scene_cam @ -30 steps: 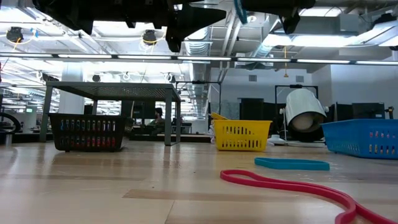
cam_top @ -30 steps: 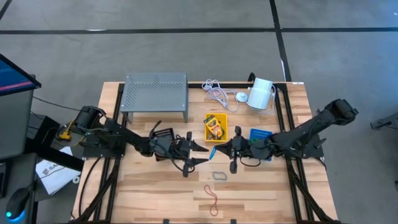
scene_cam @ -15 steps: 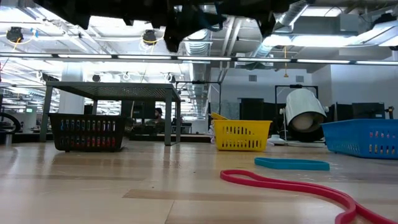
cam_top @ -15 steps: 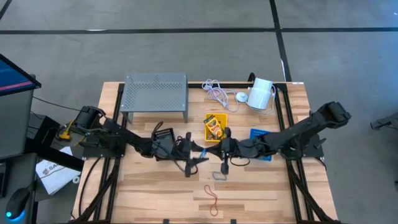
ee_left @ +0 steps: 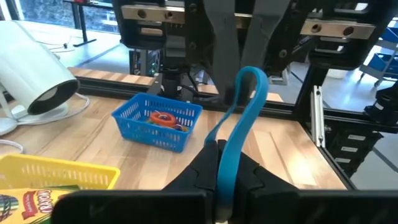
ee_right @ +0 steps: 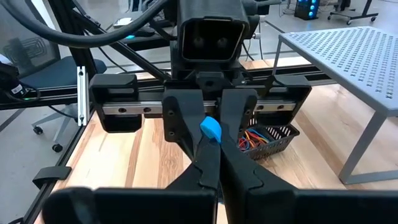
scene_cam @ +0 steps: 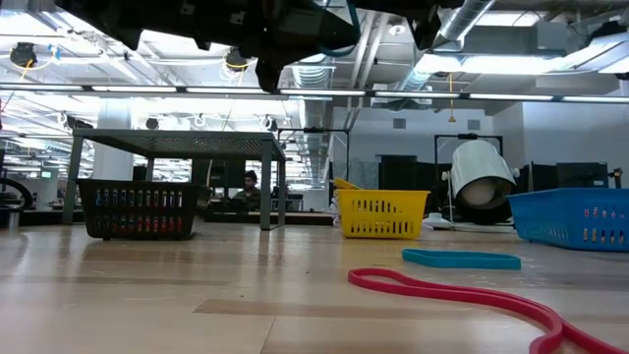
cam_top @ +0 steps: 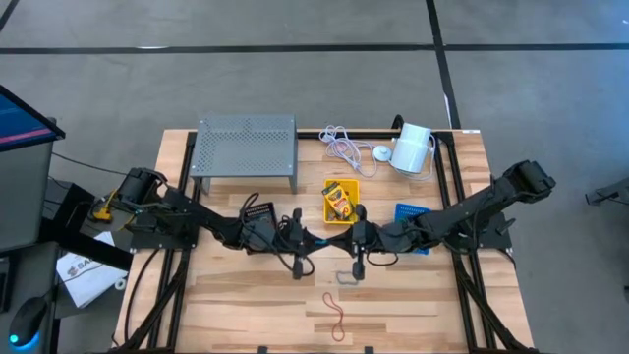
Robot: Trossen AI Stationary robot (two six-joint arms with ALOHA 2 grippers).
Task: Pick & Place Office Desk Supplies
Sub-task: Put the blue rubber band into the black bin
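A blue rubber-band loop (ee_left: pixel 239 118) is held in the air above the table's middle, between my two grippers, which meet tip to tip. My left gripper (cam_top: pixel 320 241) comes from the left and is shut on the band. My right gripper (cam_top: pixel 342 241) comes from the right and is also shut on it. A red band (cam_top: pixel 335 315) and a grey-blue band (cam_top: pixel 346 277) lie flat on the table nearer the front. The yellow bin (cam_top: pixel 341 201) holds crayon boxes. The blue bin (cam_top: pixel 413 212) and the black bin (cam_top: pixel 257 211) hold bands. My left gripper pinches the blue band's flattened strands (ee_left: pixel 227 158) between its two fingers, level, from the table's left. The rest of the loop (ee_left: pixel 252 78) stands out past the fingertips, clear of the table. My right gripper pinches the band's other end between its two fingers, level, from the table's right. A short blue bit (ee_right: pixel 211 129) sticks out at its fingertips. The band is lifted clear.
A grey perforated metal stand (cam_top: pixel 246 149) stands at the far left. A white cable (cam_top: pixel 343 147) and a white cylinder (cam_top: pixel 413 147) lie along the back edge, from the middle to the right. Bare wood lies along the table's near edge around the red band.
My right gripper has carried the blue band toward the table's left, up to my left gripper. My left gripper's fingers, spread apart before, have shut on the band. The band stays in the air.
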